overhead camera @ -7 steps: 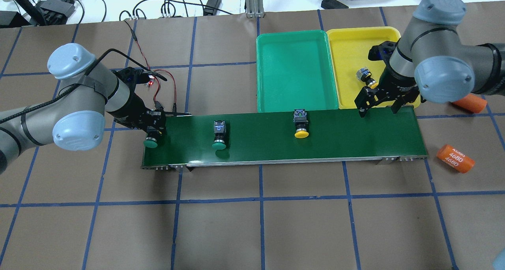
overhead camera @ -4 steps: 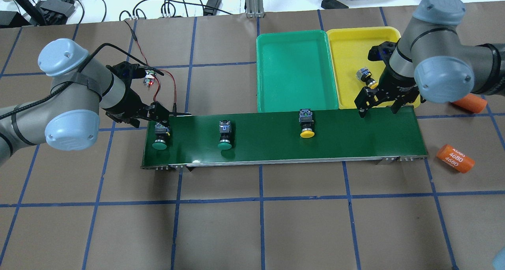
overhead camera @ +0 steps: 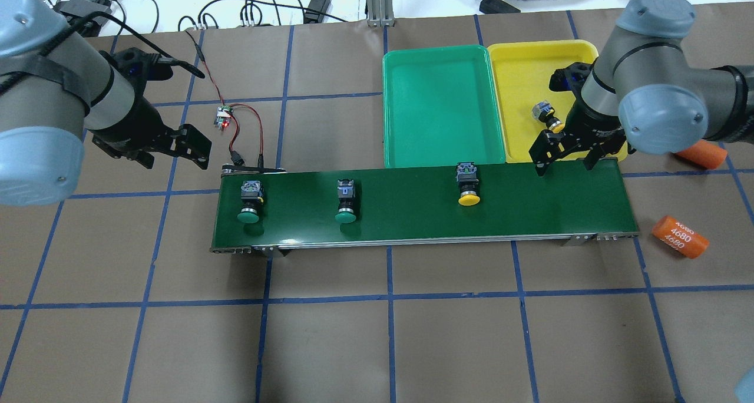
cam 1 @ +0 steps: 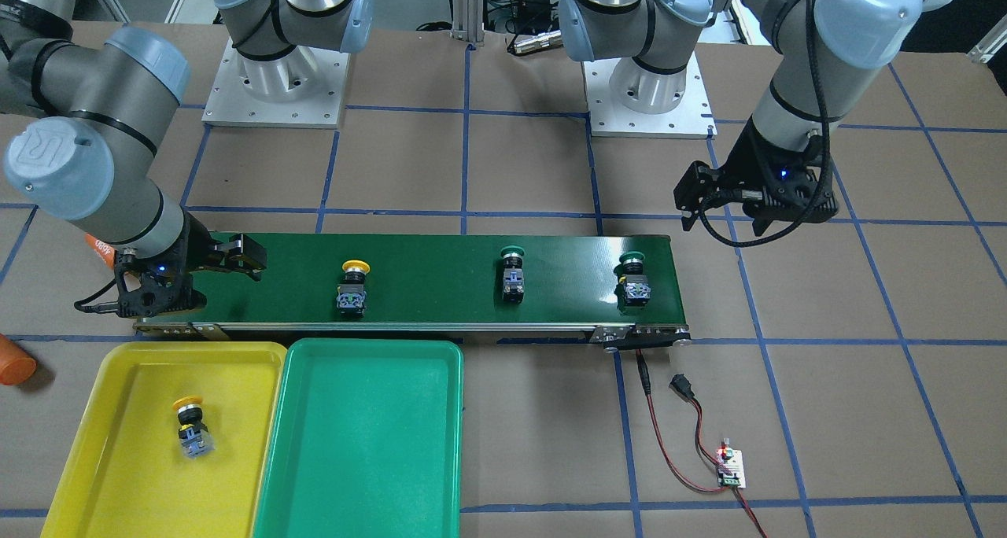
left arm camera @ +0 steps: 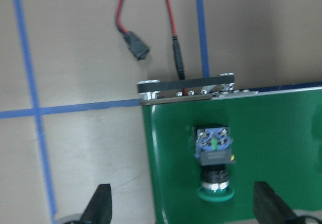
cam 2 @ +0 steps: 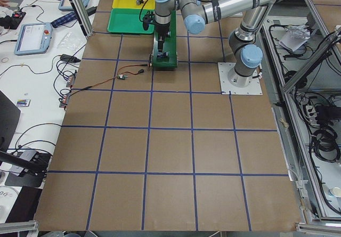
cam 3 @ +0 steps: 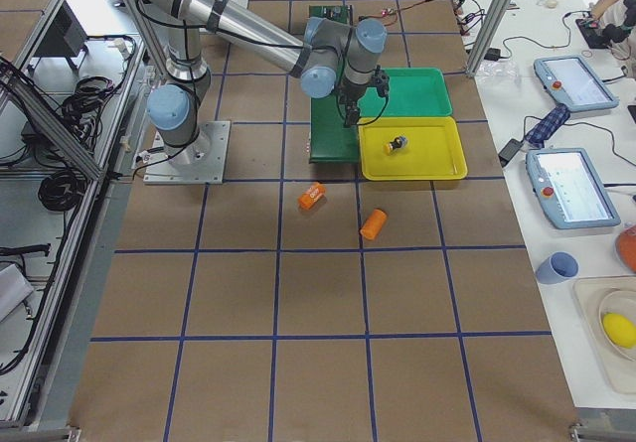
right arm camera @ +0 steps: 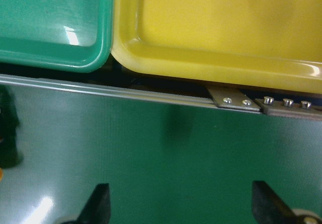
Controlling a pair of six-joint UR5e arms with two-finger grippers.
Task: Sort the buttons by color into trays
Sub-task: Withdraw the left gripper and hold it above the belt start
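Dark green conveyor belt [overhead camera: 424, 205], long and flat, lies across the brown papered table and serves as the reference for everything else.

Three push-button switches with black bodies and blue-grey contact blocks lie on the belt, caps toward its robot-side edge:
- A green-capped button [overhead camera: 249, 201] lies close to the belt's end on the robot's left.
- A second green-capped button [overhead camera: 346, 201] lies further along, short of the belt's middle.
- A yellow-capped button [overhead camera: 468, 185] lies just past the middle, near the belt's far edge.

Against that far edge, along the belt's right half, two shallow plastic trays sit side by side. The green tray [overhead camera: 442, 105] holds nothing. The bright yellow tray [overhead camera: 521, 79], nearer the belt's right end, holds the other yellow-capped button [overhead camera: 545, 113], lying on its side.

The left gripper [overhead camera: 174, 154] hangs off the belt, beyond its left end and toward the far side, with its fingers spread wide and holding nothing. The right gripper [overhead camera: 564, 164] hangs over the belt's far edge near the right end, at the yellow tray's rim. It is likewise spread and empty.

An orange cylinder marked 4680 [overhead camera: 679, 236] lies past the belt's right end.
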